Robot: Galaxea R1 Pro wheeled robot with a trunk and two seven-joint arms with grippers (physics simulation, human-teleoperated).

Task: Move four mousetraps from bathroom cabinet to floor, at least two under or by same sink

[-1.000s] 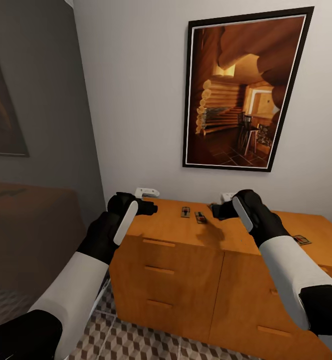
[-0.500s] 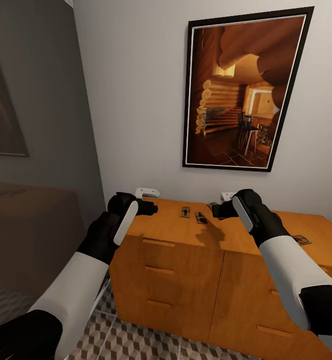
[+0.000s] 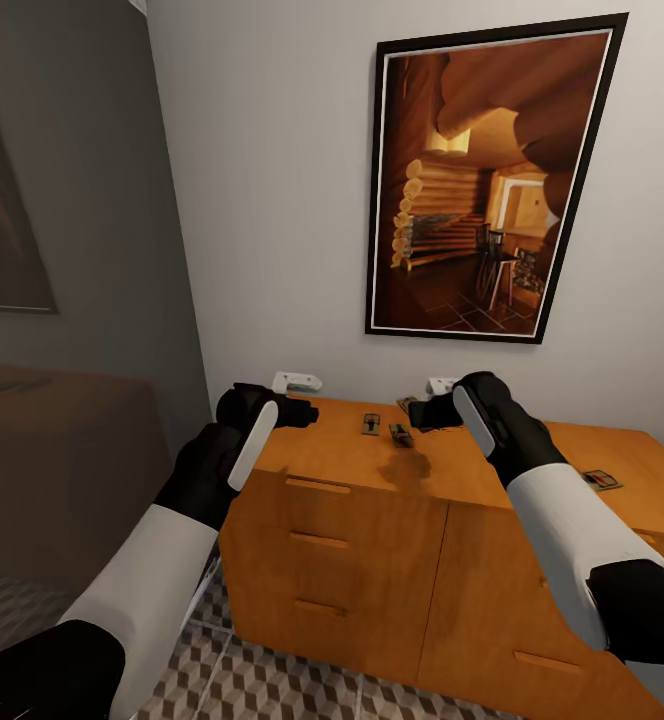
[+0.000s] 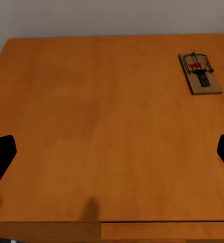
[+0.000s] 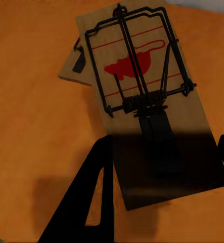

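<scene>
Orange cabinet top (image 3: 352, 455) against white wall, cube-tiled floor (image 3: 272, 680) below, four mousetraps (image 3: 370, 424) seen, one between right gripper's (image 5: 162, 152) spread jaws, left gripper (image 4: 112, 152) open, empty.

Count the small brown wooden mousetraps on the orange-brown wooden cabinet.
3 mousetraps clearly: two side by side mid-top, one toward the right end. A fourth is held in the right gripper.

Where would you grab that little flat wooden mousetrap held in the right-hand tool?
Probably by the two long edges of the flat brown wooden mousetrap, coming straight down from above. It is held above the orange-brown wooden cabinet top, with wire parts on its upper face. The right tool holds it; another trap lies on the cabinet top below and beyond it, so grip nearer the bare end.
</scene>
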